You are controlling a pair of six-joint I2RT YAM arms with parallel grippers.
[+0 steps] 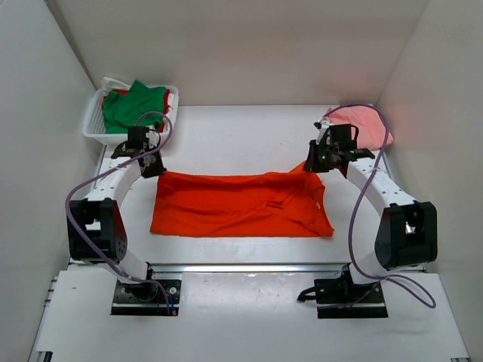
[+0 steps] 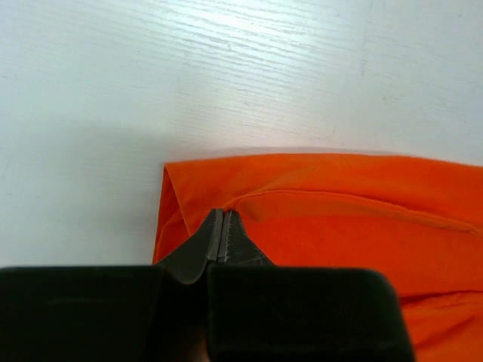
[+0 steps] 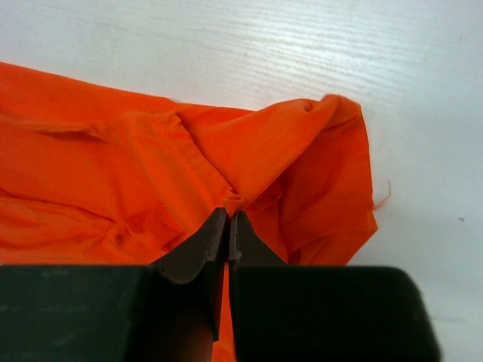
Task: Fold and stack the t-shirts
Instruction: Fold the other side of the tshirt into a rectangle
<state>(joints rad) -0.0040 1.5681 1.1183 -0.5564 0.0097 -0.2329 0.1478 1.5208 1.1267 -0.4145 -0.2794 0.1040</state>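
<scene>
A bright orange-red t-shirt [image 1: 238,205] lies folded lengthwise across the middle of the table. My left gripper [image 1: 153,167] is at the shirt's far left corner. In the left wrist view it [image 2: 224,213] is shut, with a fold of the orange cloth [image 2: 339,226] running from its tips. At the far right corner my right gripper [image 1: 312,164] is also shut. The right wrist view shows a pucker of orange cloth [image 3: 113,166] pinched between its [image 3: 229,213] tips. A pale pink t-shirt [image 1: 361,121] lies at the back right. The green t-shirt [image 1: 132,105] and the red one [image 1: 167,99] lie in the basket.
A white mesh basket [image 1: 92,124] stands at the back left corner, just behind my left gripper. White walls close the table in on the left, back and right. A metal rail [image 1: 249,267] runs along the near edge between the arm bases.
</scene>
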